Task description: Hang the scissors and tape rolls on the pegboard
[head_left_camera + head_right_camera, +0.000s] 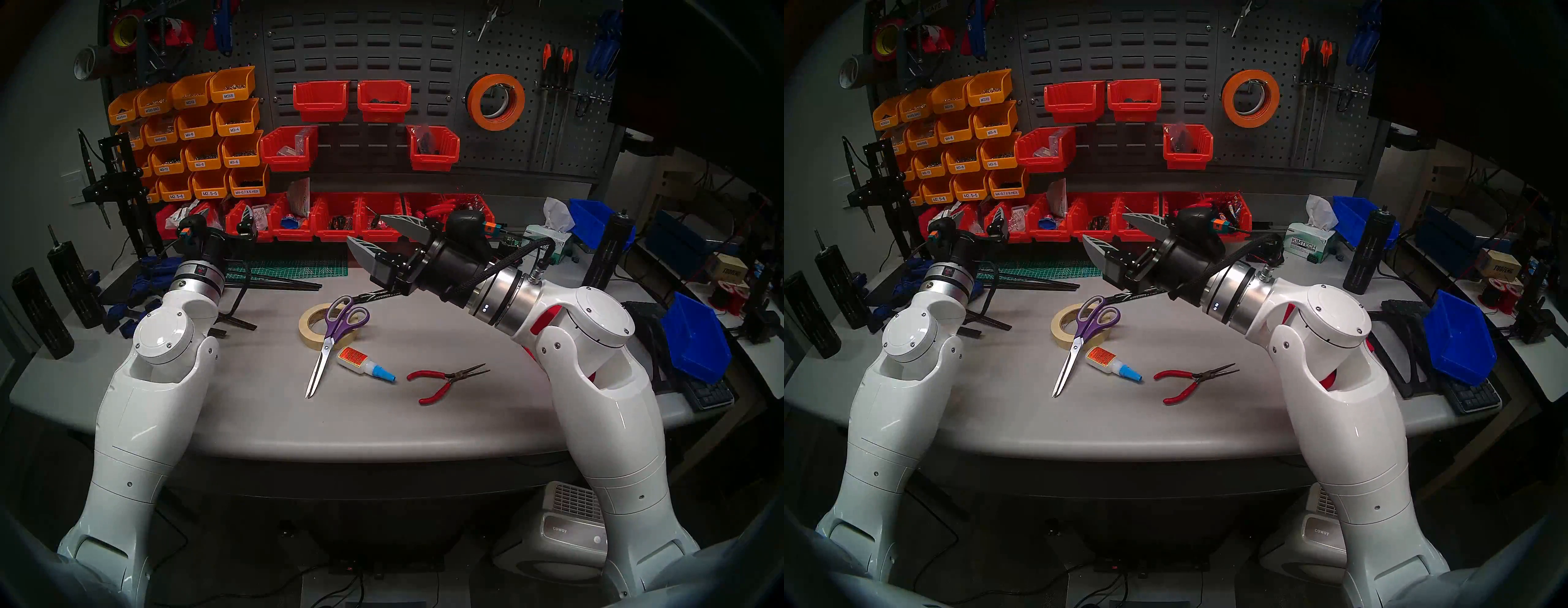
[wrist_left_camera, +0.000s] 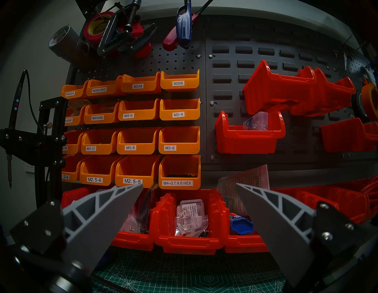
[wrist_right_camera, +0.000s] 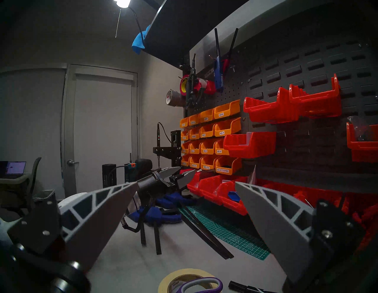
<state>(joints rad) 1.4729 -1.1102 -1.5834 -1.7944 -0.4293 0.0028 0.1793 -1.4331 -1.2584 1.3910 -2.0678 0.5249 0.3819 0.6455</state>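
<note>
the purple-handled silver-bladed scissors point(image 1: 330, 339) lie across the cream masking-tape roll point(image 1: 316, 326) on the grey table point(image 1: 424, 416), under the empty, spread-fingered right gripper point(image 1: 373, 240), so lifting either could drag the other; the left gripper point(image 2: 189, 204) gapes empty.

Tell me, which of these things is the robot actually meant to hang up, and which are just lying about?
For the job:
- purple scissors, lying across the cream tape roll
- orange tape roll, already hanging on the pegboard
- right gripper, open above them

Lying about:
- glue bottle
- red pliers
- tissue box
- red bins
</note>
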